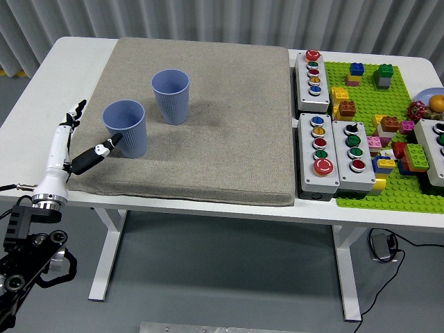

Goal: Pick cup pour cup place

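Left hand (69,142): I see it at the table's left edge, white fingers spread apart and holding nothing; the dark thumb points right toward the near cup with its tip close to the wall, and I cannot tell whether it touches.
Left arm (31,236): black, below the table's near-left corner.
Table (66,62): white, bare along its left side.
Mat (229,104): grey-brown cloth covering the table's left and middle.
Near cup (125,129): blue, upright, on the mat's left part, just right of my hand; I cannot see any contents.
Far cup (171,96): blue, upright, just right of and farther than the near cup, a narrow gap between them.
Button boxes (312,82): one grey box on the far side and two (336,154) side by side nearer, right of the mat, each with a column of coloured buttons.
Green baseplate (402,191): at the table's right, carrying loose bricks (345,108) in yellow, brown, blue, green, red and pink.
Fourth button box (435,149): cut off by the right edge, standing on the baseplate.
Plate (430,94): far right, cut off, holding small items I cannot identify.
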`<action>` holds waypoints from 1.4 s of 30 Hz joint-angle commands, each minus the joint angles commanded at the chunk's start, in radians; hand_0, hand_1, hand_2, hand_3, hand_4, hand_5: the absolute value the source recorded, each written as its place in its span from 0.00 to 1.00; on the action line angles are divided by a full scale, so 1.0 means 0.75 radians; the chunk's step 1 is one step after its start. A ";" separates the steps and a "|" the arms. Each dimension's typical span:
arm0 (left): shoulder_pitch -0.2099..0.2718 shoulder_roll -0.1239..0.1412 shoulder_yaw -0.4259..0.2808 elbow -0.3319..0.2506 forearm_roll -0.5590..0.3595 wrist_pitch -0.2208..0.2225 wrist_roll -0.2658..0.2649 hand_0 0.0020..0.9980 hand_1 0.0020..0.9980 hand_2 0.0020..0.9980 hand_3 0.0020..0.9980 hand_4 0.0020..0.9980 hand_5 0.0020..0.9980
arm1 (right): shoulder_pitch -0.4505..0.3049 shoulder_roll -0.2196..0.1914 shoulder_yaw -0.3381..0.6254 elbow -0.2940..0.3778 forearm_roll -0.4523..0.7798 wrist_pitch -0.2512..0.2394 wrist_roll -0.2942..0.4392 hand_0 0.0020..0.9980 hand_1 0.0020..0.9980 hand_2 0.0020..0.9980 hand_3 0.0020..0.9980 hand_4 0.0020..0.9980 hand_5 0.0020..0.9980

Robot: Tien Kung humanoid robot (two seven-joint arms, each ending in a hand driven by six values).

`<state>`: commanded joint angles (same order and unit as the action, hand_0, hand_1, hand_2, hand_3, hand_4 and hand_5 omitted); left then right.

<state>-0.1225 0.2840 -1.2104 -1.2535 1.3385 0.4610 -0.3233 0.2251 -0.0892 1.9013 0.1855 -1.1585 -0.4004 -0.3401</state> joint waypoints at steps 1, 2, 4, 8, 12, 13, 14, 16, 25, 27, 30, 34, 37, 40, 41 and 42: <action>0.002 0.003 -0.020 -0.023 -0.006 0.003 -0.004 0.90 0.96 1.00 0.92 1.00 0.52 | 0.001 0.000 0.000 0.000 0.000 0.000 0.000 0.67 0.55 0.49 0.54 0.00 0.26; 0.002 0.007 -0.041 -0.047 -0.004 0.009 -0.007 0.90 0.96 1.00 0.92 1.00 0.52 | 0.002 -0.001 -0.001 0.000 0.002 0.000 0.001 0.67 0.55 0.49 0.54 0.00 0.26; -0.003 0.011 -0.059 -0.070 -0.008 0.016 -0.009 0.90 0.96 1.00 0.92 1.00 0.52 | 0.003 -0.002 -0.002 -0.001 0.006 0.000 0.003 0.67 0.55 0.49 0.54 0.00 0.26; -0.048 0.013 -0.070 -0.085 -0.092 0.030 -0.029 0.88 0.94 1.00 0.92 1.00 0.54 | 0.006 -0.002 -0.007 0.000 0.014 -0.003 0.004 0.67 0.55 0.49 0.54 0.00 0.26; -0.123 -0.007 -0.039 -0.019 -0.362 -0.039 -0.089 0.84 0.87 0.90 0.85 0.90 0.76 | 0.007 0.000 -0.010 0.002 0.015 -0.009 0.004 0.67 0.55 0.49 0.54 0.00 0.26; -0.129 -0.009 -0.036 -0.013 -0.388 -0.065 -0.095 0.84 0.87 0.90 0.85 0.90 0.76 | 0.008 0.000 -0.010 0.002 0.015 -0.009 0.004 0.67 0.55 0.49 0.54 0.00 0.26; -0.132 -0.010 -0.034 -0.009 -0.414 -0.090 -0.099 0.84 0.87 0.90 0.85 0.90 0.76 | 0.008 0.001 -0.010 0.002 0.016 -0.009 0.004 0.67 0.55 0.49 0.54 0.00 0.26; -0.147 -0.017 -0.029 0.007 -0.526 -0.189 -0.114 0.84 0.87 0.90 0.85 0.90 0.76 | 0.008 0.001 -0.013 0.002 0.019 -0.011 0.004 0.67 0.55 0.49 0.54 0.00 0.26; -0.173 -0.026 -0.076 0.009 -1.016 -0.308 -0.122 0.84 0.86 0.91 0.86 0.92 0.93 | 0.006 0.001 -0.020 0.001 0.026 -0.017 0.007 0.67 0.55 0.49 0.54 0.00 0.26; -0.170 -0.031 -0.080 0.006 -1.093 -0.291 -0.117 0.84 0.86 0.91 0.86 0.92 0.93 | 0.004 0.001 -0.023 0.002 0.029 -0.017 0.008 0.67 0.55 0.49 0.54 0.00 0.26; -0.165 -0.038 -0.079 0.004 -1.064 -0.270 -0.111 0.84 0.86 0.91 0.86 0.91 0.92 | 0.001 0.002 -0.026 0.002 0.029 -0.018 0.007 0.67 0.55 0.49 0.54 0.00 0.26; -0.140 -0.061 -0.098 -0.017 -0.979 -0.241 -0.102 0.84 0.86 0.91 0.86 0.91 0.92 | -0.004 0.002 -0.025 0.003 0.023 -0.019 0.005 0.67 0.55 0.49 0.54 0.00 0.26; -0.103 -0.096 -0.128 -0.068 -0.920 -0.192 -0.123 0.84 0.86 0.91 0.86 0.92 0.91 | -0.009 0.003 -0.022 0.003 0.017 -0.019 0.005 0.67 0.55 0.49 0.54 0.00 0.26; -0.076 -0.127 -0.121 -0.126 -0.939 -0.106 -0.184 0.84 0.86 0.91 0.86 0.92 0.91 | -0.012 0.004 -0.019 0.003 0.012 -0.019 0.005 0.67 0.55 0.49 0.54 0.00 0.26; -0.070 -0.134 -0.116 -0.147 -0.957 -0.051 -0.224 0.84 0.86 0.91 0.86 0.92 0.91 | -0.012 0.004 -0.018 0.003 0.010 -0.019 0.005 0.67 0.55 0.49 0.54 0.00 0.26; -0.064 -0.144 -0.104 -0.172 -0.989 -0.001 -0.268 0.84 0.87 0.91 0.85 0.92 0.90 | -0.012 0.003 -0.016 0.003 0.004 -0.018 0.005 0.67 0.55 0.49 0.54 0.00 0.26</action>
<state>-0.1706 0.1759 -1.2883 -1.3827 0.5966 0.4600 -0.5244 0.2163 -0.0865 1.8895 0.1880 -1.1551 -0.4138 -0.3365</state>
